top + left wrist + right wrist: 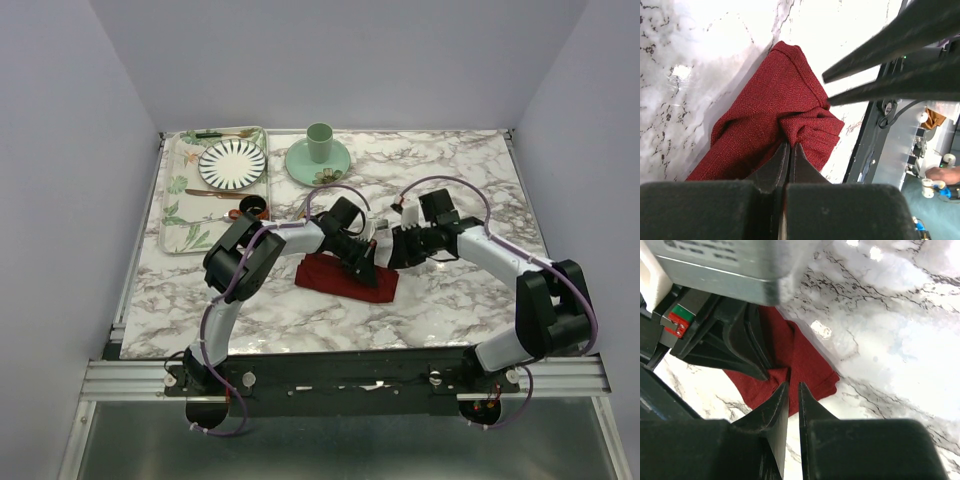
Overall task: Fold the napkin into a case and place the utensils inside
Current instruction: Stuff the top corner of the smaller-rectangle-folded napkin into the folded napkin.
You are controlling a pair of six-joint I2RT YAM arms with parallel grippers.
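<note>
The dark red napkin (pixel 335 275) lies partly folded and bunched on the marble table, in front of both arms. My left gripper (pixel 368 268) is over its right end. In the left wrist view the left gripper (pixel 790 145) is shut on a gathered fold of the napkin (pixel 765 120). My right gripper (pixel 390 255) sits just right of it. In the right wrist view the right gripper (pixel 790 385) is open by a narrow gap, tips at the napkin (pixel 805 360). The knife seems to be on the tray. I cannot make out the gold spoon.
A patterned tray (pixel 180 235) at the back left holds a striped plate (pixel 232 163), thin utensils and a small dark cup (pixel 253 207). A green cup (pixel 319 142) stands on a green saucer (pixel 340 165) at the back centre. The two grippers are almost touching.
</note>
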